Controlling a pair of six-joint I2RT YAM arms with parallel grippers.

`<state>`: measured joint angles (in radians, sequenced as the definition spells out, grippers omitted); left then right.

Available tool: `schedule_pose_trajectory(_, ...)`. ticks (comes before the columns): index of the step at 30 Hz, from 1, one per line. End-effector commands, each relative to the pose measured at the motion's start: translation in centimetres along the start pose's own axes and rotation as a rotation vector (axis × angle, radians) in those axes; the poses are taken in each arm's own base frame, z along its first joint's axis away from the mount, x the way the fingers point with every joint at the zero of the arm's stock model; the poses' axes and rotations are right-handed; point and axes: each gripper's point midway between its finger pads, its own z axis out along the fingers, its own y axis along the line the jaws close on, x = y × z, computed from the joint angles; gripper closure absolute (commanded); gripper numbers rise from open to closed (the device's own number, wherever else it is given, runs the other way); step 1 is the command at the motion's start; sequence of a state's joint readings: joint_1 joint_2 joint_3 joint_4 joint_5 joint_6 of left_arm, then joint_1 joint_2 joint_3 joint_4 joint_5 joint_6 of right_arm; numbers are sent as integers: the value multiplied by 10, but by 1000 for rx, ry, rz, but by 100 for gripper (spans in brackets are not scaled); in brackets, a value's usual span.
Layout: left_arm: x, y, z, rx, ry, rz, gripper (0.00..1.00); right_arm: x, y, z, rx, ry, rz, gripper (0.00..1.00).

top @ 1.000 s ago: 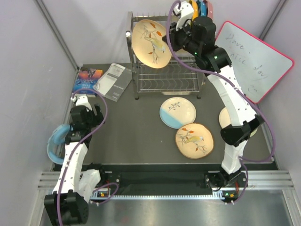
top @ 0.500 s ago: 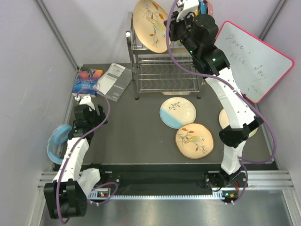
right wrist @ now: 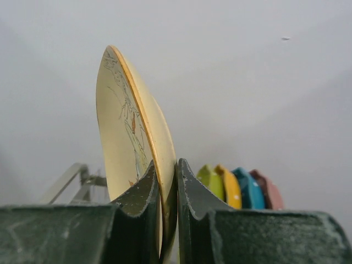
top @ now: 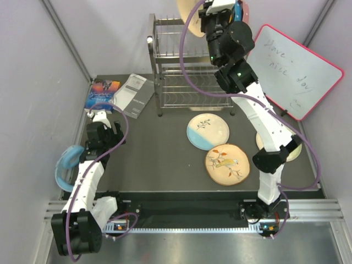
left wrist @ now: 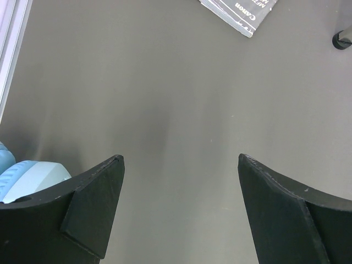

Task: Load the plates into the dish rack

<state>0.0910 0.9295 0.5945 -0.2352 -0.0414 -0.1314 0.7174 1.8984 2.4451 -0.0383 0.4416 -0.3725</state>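
My right gripper (right wrist: pixel 166 176) is shut on the rim of a tan bird-on-branch plate (right wrist: pixel 127 137) and holds it upright, high above the chrome dish rack (top: pixel 190 71). In the top view only a sliver of that plate (top: pixel 187 16) shows at the upper edge, beside the gripper (top: pixel 212 14). On the mat lie a cream-and-light-blue plate (top: pixel 207 131), a second tan bird plate (top: pixel 227 163) and a pale plate (top: pixel 263 137) partly hidden behind the right arm. My left gripper (left wrist: pixel 179 165) is open and empty over bare mat at the left (top: pixel 96 132).
Plain green, orange, blue and pink plates (right wrist: pixel 236 190) stand on edge in the rack's top right. A whiteboard (top: pixel 294 69) leans at the right. Booklets (top: pixel 132 94) lie left of the rack. A light blue object (top: pixel 66 165) sits at the mat's left edge.
My right gripper has lifted the tan bird plate up and to the right, from in front of the rack's top tier to above it. The left arm barely moved.
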Motion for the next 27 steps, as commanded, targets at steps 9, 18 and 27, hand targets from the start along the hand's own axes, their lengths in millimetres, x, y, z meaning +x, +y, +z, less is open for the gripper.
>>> schedule_pose_trajectory(9,-12,-4,1,18,-50,2,11,-61,-90,2,397,-265,-40,100)
schedule_pose_trajectory(18,-12,-4,1,18,-50,2,11,-35,-83,17,417,-255,-111,100)
schedule_pose_trajectory(27,10,-1,21,-59,-34,-192,9,-8,-71,29,422,-241,-157,100)
